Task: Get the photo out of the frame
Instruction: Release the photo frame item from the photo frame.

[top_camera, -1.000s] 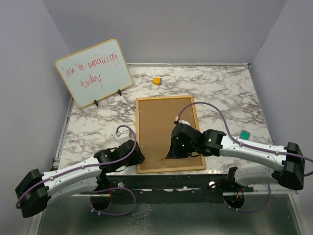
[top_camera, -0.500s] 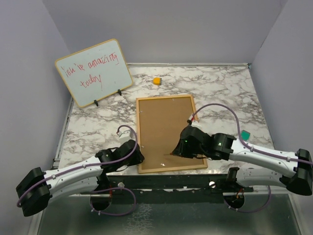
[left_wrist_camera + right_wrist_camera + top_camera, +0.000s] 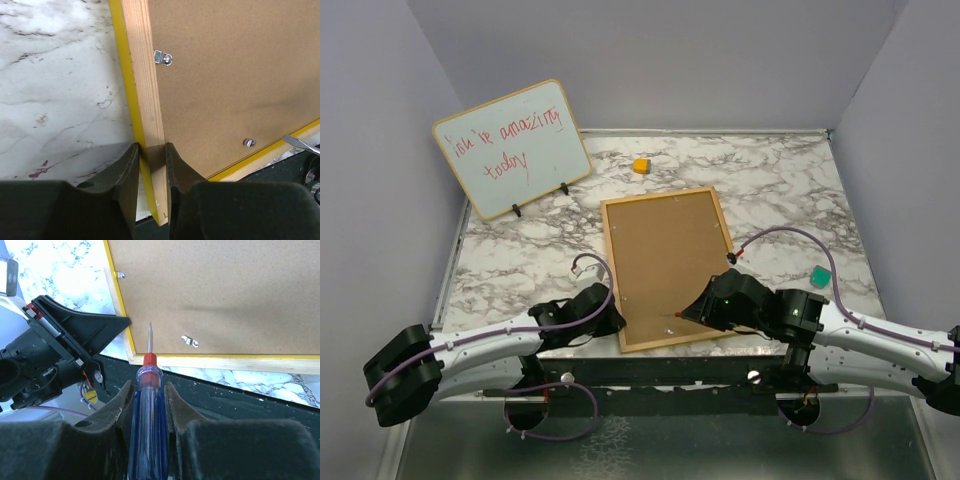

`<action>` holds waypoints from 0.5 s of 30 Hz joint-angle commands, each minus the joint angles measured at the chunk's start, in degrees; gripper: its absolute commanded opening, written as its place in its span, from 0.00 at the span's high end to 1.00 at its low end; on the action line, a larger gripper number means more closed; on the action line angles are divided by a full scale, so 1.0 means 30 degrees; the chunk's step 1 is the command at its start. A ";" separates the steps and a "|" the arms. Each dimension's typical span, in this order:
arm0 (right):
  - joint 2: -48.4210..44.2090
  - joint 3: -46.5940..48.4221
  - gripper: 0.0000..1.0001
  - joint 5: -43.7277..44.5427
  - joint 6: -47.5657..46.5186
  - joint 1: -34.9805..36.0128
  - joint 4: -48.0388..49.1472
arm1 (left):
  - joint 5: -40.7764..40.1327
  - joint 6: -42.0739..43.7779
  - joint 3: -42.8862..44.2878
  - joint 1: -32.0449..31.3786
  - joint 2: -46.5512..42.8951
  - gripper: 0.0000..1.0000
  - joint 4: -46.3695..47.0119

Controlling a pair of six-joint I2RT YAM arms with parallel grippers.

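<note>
Lying back-up on the marbled table, the frame is seen turned a little askew, its brown board facing the cameras and its thin yellow border showing along the edges. Its near-left corner is brought right to the table's front edge. The photo is hidden from every view, since only the back of the frame is shown.

And the left gripper is clamped on the frame: the wooden left rail is pinched between its two fingers, close to that near-left corner. A small metal clip is seen on the rail just beyond the grip, and a screw head is picked out nearer the bottom edge of the board.

Over on the other side, the right gripper is clenched around a screwdriver with a clear blue handle and a red collar. The thin shaft is pointed at the board just inside the near-left corner, with another clip lying just to its right. Whether the tip is touching the board cannot be told.

At the back left, a whiteboard with red handwriting is propped up. A yellow block is set beyond the frame's far edge, and a green object is found well to its right.
</note>
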 commanded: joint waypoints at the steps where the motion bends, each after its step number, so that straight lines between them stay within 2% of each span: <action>1: -0.0175 0.0135 0.99 0.0990 0.0584 0.0075 -0.0440 | 0.1354 0.0127 0.0103 -0.1102 0.1167 0.84 0.0090; 5: -0.0278 -0.0058 0.99 0.1134 0.0865 0.0072 -0.0445 | 0.0524 -0.0554 0.0834 -0.2633 0.2217 0.84 0.0638; 8: -0.0322 -0.0024 1.00 0.1248 0.0866 0.0068 -0.0459 | -0.0145 -0.0713 0.1631 -0.3807 0.3569 0.79 0.0698; 11: -0.0311 0.0220 0.99 0.1587 0.1173 0.0067 -0.1141 | -0.0888 -0.0897 0.2318 -0.4143 0.4735 0.67 -0.0089; 13: -0.0308 0.0428 1.00 0.1944 0.1385 0.0071 -0.1880 | -0.1254 -0.0968 0.2435 -0.4181 0.4725 0.58 -0.0293; 14: -0.0333 0.0511 0.99 0.2107 0.1480 0.0072 -0.2269 | -0.1449 -0.0985 0.2491 -0.4169 0.4552 0.49 -0.0499; 15: -0.0340 0.0588 0.99 0.2234 0.1507 0.0068 -0.2581 | -0.1763 -0.1038 0.2542 -0.4179 0.4288 0.46 -0.0781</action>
